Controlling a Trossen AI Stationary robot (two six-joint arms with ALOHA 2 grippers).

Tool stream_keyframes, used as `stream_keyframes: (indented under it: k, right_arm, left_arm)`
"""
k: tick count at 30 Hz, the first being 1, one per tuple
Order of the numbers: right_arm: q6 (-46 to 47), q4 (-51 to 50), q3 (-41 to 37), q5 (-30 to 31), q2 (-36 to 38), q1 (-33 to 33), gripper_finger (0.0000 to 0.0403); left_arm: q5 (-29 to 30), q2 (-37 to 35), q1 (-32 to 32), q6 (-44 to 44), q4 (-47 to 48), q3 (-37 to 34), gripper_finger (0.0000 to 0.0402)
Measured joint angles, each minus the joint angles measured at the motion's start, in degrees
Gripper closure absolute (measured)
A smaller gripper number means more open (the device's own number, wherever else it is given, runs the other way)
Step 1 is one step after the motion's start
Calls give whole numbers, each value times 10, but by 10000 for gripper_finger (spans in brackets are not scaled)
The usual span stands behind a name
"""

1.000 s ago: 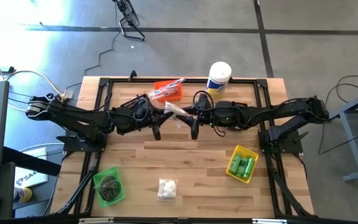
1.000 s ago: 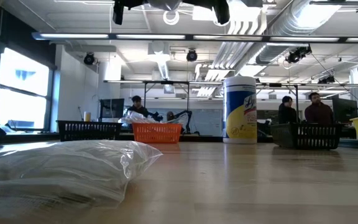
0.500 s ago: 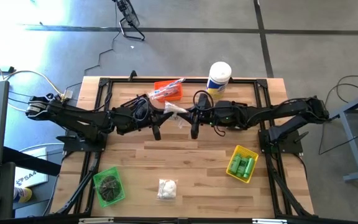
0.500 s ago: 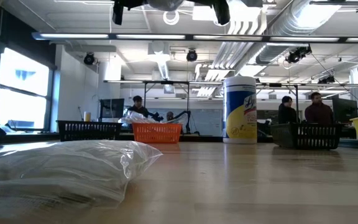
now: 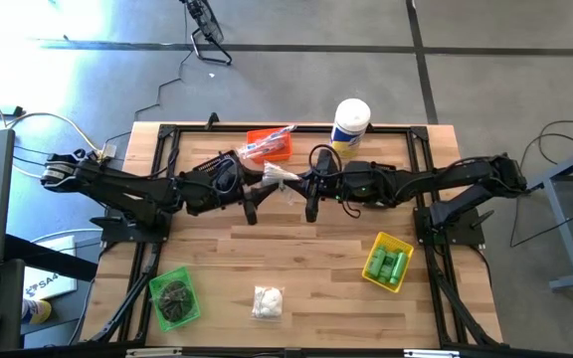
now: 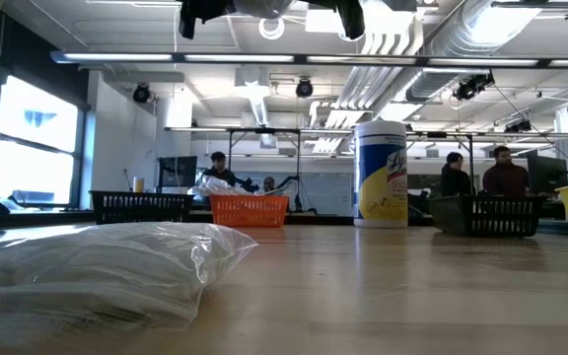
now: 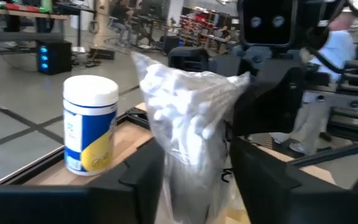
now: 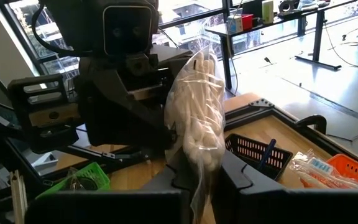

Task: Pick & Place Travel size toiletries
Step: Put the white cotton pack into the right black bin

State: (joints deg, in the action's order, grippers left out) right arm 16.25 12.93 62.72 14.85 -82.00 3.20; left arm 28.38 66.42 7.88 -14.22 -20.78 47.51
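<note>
Clear-wrapped cotton swab bag (image 8: 197,124) sits pinched in the right gripper (image 8: 199,177); left gripper (image 7: 197,180) spread beside it; thin plastic could slip

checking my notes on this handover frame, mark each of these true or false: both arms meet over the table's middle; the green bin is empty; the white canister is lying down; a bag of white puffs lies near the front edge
1. Both arms meet over the table's middle, at a clear bag of white swabs. True.
2. The green mesh bin is empty. False: a dark round bundle sits in it.
3. The tall white canister with yellow label lies on its side. False: it stands upright.
4. A small clear bag of white puffs lies near the front edge. True.
</note>
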Motion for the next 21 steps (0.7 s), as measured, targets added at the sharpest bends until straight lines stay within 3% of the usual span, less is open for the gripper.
stream_keyframes:
  k: [5,15,21]
  right_arm:
    - [0,0,0,1,0,0,386]
    - [-12,-17,0,6,19,0,387]
    - [-16,-56,1,63,48,-2,387]
  left_arm:
    - [-21,-11,0,8,2,0,194]
    - [-21,-72,0,20,91,0,190]
    - [-19,-112,0,20,126,0,190]
